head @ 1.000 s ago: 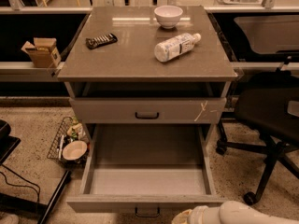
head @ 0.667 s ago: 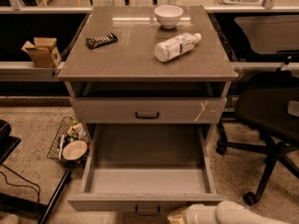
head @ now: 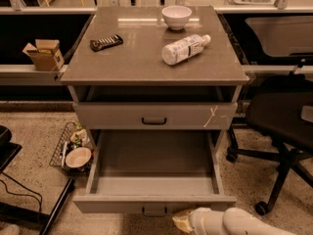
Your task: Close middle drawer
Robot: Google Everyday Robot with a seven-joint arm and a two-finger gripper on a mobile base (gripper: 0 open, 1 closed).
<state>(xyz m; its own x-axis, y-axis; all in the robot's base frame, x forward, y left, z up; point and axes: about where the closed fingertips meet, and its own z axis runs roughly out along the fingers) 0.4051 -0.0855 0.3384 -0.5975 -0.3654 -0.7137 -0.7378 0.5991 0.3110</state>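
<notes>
**Item 1, middle drawer (head: 154,166).** Grey, and it stands open, drawn far out of the grey cabinet (head: 230,94) toward us.
- The tray's long axis runs left to right, across the cabinet.
- The plain front panel (head: 112,204) faces us at the near end.
- The black bar handle (head: 154,211) sits at mid-width, with its lower part hard to make out.

**Item 2, hand (head: 182,221).** Low in front of the cabinet, just below the front panel and a little right of the handle.
- The pale tip and a good length of the arm show. The hand is pressed together; we cannot tell whether it touches the panel.
- The white arm (head: 244,224) is cut off by the bottom edge.

**Item 3, scratched drawer front (head: 122,115).** It lies flush in the cabinet's upper face, with white marks at its right end.

**Item 4, tabletop (head: 132,65) of the cabinet.**
- A white bowl (head: 176,16) stands at the back.
- A clear bottle (head: 185,48) lies on its side, cap toward the back right.
- A dark wrapped bar (head: 106,42) lies at the left.

**Item 5, beside the cabinet.**
- On the left are a cardboard box (head: 44,54) and a wire basket (head: 62,146) whose contents are unclear.
- On the right is an office chair (head: 281,116), partly out of frame.
</notes>
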